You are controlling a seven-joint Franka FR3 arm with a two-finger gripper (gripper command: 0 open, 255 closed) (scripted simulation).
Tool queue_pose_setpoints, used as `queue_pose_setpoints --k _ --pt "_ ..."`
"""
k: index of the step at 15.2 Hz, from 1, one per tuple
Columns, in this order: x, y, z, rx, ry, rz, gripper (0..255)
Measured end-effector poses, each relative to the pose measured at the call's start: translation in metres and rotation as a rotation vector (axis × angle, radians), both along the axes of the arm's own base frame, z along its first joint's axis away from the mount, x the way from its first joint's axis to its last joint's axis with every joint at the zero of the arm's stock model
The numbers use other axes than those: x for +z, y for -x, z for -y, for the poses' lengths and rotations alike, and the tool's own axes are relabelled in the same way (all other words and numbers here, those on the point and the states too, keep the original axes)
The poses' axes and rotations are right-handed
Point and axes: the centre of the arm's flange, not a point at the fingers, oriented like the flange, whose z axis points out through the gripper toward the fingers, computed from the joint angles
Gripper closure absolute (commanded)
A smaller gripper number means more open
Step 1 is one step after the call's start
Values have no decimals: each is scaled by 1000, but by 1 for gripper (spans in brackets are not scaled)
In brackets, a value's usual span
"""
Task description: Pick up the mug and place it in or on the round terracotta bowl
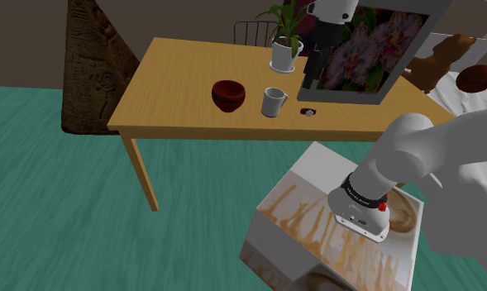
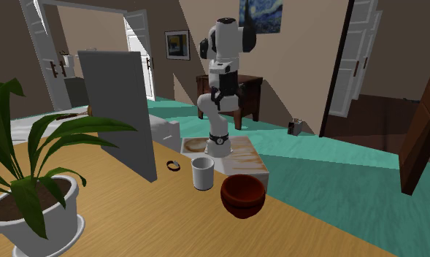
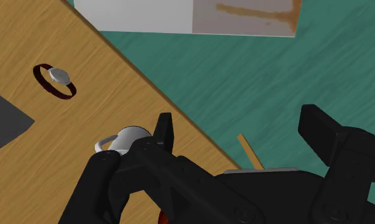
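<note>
One mug [image 1: 273,102]: white, upright on the surface [image 1: 175,91], just beside the bowl [image 1: 228,93] (dark red).
Gripper [image 3: 242,130]: wide open, empty, clear of the mug.

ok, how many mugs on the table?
1. The mug stands near the table edge nearest the stand, between the bowl and a small watch. The leaning picture could hide another behind it.
</note>
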Motion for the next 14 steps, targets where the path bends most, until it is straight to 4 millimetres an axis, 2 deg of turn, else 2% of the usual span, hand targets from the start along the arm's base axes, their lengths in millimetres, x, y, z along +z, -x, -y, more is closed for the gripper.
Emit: queue_pose_setpoints --k 2,4,9,14 --pt "-4 -5 1 -4 4 1 0" --pt "-18 -17 3 -19 16 6 0" --pt "-61 -59 16 -63 54 25 0" --pt "-100 -102 38 -109 94 45 0"
